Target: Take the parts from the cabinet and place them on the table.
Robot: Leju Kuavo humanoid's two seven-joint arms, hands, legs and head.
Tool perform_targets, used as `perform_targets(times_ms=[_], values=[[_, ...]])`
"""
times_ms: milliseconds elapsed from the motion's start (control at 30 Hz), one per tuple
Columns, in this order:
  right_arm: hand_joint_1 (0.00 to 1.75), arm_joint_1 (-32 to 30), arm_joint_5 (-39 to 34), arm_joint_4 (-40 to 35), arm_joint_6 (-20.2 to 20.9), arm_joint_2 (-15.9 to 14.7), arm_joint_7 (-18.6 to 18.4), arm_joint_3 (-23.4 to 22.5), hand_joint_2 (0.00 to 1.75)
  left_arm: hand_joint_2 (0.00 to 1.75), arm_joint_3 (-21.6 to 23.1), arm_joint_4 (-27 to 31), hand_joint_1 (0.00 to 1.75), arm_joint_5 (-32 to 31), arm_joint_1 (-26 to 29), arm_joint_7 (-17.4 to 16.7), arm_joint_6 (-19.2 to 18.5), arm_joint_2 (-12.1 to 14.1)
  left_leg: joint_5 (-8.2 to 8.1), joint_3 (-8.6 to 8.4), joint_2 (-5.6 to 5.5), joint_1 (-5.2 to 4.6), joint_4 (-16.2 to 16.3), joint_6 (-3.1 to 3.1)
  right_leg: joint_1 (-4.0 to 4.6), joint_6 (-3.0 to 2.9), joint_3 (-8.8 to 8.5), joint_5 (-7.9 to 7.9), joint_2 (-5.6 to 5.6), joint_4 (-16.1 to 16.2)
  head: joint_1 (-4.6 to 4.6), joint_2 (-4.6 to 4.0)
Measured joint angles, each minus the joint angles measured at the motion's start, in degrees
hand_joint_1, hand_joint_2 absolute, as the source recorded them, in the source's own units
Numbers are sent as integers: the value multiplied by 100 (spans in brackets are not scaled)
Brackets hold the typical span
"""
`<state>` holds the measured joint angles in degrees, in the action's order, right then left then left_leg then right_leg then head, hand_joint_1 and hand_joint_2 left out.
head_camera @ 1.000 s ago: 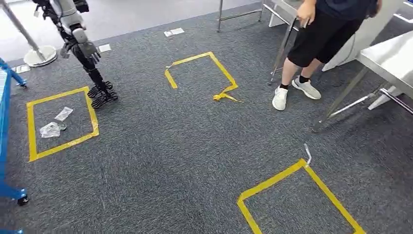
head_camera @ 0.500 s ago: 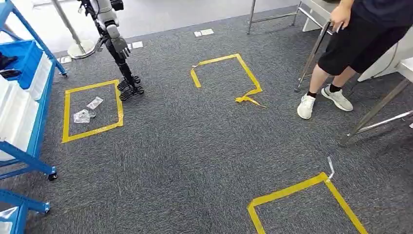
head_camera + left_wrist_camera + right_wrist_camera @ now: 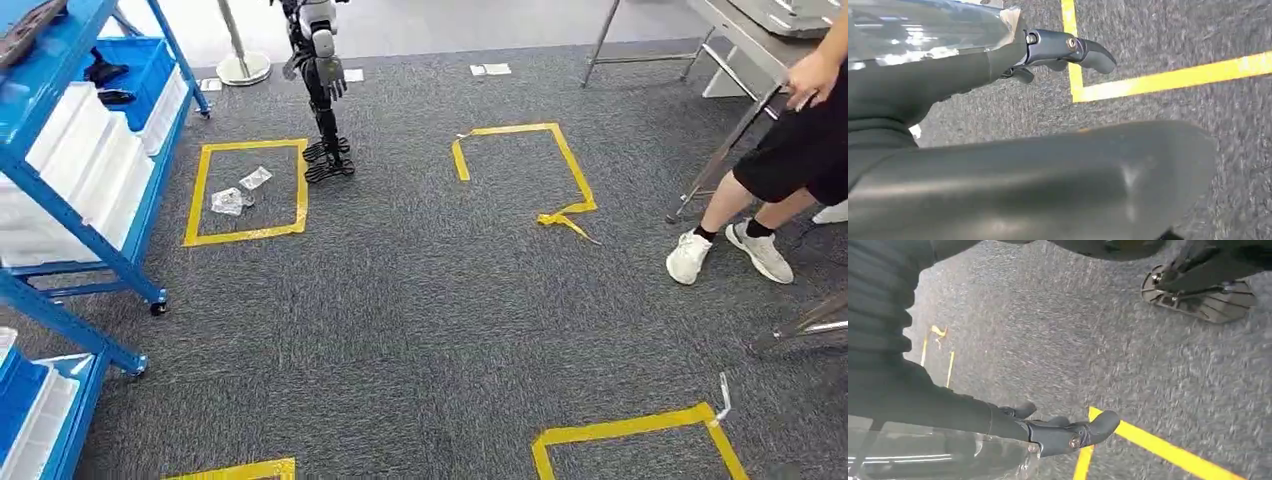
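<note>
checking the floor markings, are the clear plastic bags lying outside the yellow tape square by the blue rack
No, the clear plastic bags lie inside the yellow tape square beside the blue rack.

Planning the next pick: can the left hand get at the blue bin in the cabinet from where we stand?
Probably not yet. The left hand hangs low over the carpet beside yellow tape, while the blue bin sits in the cabinet well off to the left. Step closer first.

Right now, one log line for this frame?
cabinet: ahead-left, bins shelved | left hand: over carpet, grip unclear | right hand: same | person: beside table
</note>
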<state>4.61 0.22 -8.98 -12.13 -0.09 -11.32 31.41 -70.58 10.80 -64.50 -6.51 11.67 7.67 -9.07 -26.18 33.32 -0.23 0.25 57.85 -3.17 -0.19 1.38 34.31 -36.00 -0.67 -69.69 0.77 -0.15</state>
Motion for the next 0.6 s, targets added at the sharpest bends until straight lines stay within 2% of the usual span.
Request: perform_targets(times_ms=[33, 67, 100, 133, 167, 200, 233, 267, 333, 367, 400, 433, 467, 500, 533, 567, 600], values=[[0, -10, 0, 0, 0, 0, 0, 0, 175, 0, 0, 0, 0, -9, 4, 0, -7, 0, 11, 19, -94, -6, 5, -6, -1, 2, 228, -152, 28, -482, -2, 0], [0, -27, 0, 0, 0, 2, 0, 0, 175, 0, 0, 0, 0, -9, 12, 0, -7, 0, 23, 24, -170, -6, 6, 1, -1, 35, 307, -158, 38, -642, 0, 0], [0, -34, 0, 0, 0, 2, 0, 0, 175, 0, 0, 0, 0, -9, 23, 0, -7, 0, 30, 24, -251, -5, 7, 13, -9, 90, 246, -59, 41, -502, -2, 0], [0, -34, 0, 0, 0, 0, 0, 0, 175, 0, 0, 0, 0, -9, 28, 0, -7, 0, 41, 22, -339, 0, 11, 31, -32, 169, 43, 150, 63, -67, 2, 0], [0, -30, 0, 0, 0, -2, 0, 0, 175, 0, 0, 0, 0, -9, 27, 0, -7, -2, 49, 19, -403, 6, 12, 45, -53, 223, -178, 345, 103, 399, -2, 0], [0, -24, 0, 0, 0, -9, 0, 0, 175, 0, 0, 0, 0, -9, 24, 0, -7, -4, 60, 19, -469, 13, 14, 68, -86, 270, -432, 541, 239, 932, 0, 0], [0, -29, 0, 0, 0, 4, 0, 0, 175, 0, 0, 0, 0, -9, 14, 0, -7, 2, 70, 42, -526, -19, 38, 112, -98, 249, -527, 566, 472, 1205, 20, 0], [0, -27, -2, 0, 0, 4, 0, 0, 175, 0, 0, 0, 0, -9, 11, 0, -7, 2, 77, 60, -574, -28, 43, 140, -96, 179, -508, 608, 401, 1220, 11, 0], [0, -4, -2, 0, 0, 7, -2, 0, 175, 0, 0, 0, 0, -9, 39, -4, -4, 2, 121, 73, -647, -1, -9, 216, -40, 98, -518, 620, 323, 1202, 2, 0], [0, -6, -5, -2, 0, 17, 0, 0, 175, 0, 0, 0, 0, -9, 57, -4, -4, 2, 146, 98, -711, 2, -11, 257, -52, 50, -549, 652, 256, 1223, 9, 0], [0, 2, -4, 0, 0, 13, 0, 0, 175, 0, 0, 0, 0, -9, 63, -4, -4, 2, 96, 127, -547, 15, 41, 272, -107, -13, -537, 692, 191, 1241, 0, 0], [0, -1, -4, 0, 0, 6, 0, -2, 175, 0, 0, 0, 0, -9, 62, -9, -4, 0, -63, 194, -270, -10, 202, 287, -99, -49, -523, 698, 149, 1240, -26, 0], [0, -11, -4, 0, 0, 7, 0, -2, 175, 0, 0, 0, 0, -7, 50, -11, -4, 0, -329, 356, -107, -3, 586, 308, -84, -77, -513, 699, 75, 1239, -57, 0], [0, -35, -4, 0, 0, 7, 0, 0, 175, 0, 0, 0, 0, -7, 39, -11, -4, 0, -601, 580, -45, 4, 1111, 326, -63, -84, -507, 696, -17, 1238, -50, 0], [0, -47, -4, 0, 0, 7, 0, -2, 175, 0, 0, 0, 0, -7, 37, -11, -4, -4, -774, 764, -25, 5, 1539, 340, -48, -90, -497, 692, -102, 1237, -55, 0], [0, -50, -4, 2, 0, 4, 0, 0, 175, 0, 0, 0, 0, -7, 44, -13, -4, -7, -833, 870, -16, 11, 1797, 350, -37, -94, -491, 689, -183, 1236, -53, 0], [0, -45, -4, 2, 0, 4, 0, 0, 175, 0, 0, 0, 0, -7, 56, -15, -4, -7, -770, 834, -8, 18, 1767, 349, -35, -94, -490, 688, -251, 1236, -50, -2]])
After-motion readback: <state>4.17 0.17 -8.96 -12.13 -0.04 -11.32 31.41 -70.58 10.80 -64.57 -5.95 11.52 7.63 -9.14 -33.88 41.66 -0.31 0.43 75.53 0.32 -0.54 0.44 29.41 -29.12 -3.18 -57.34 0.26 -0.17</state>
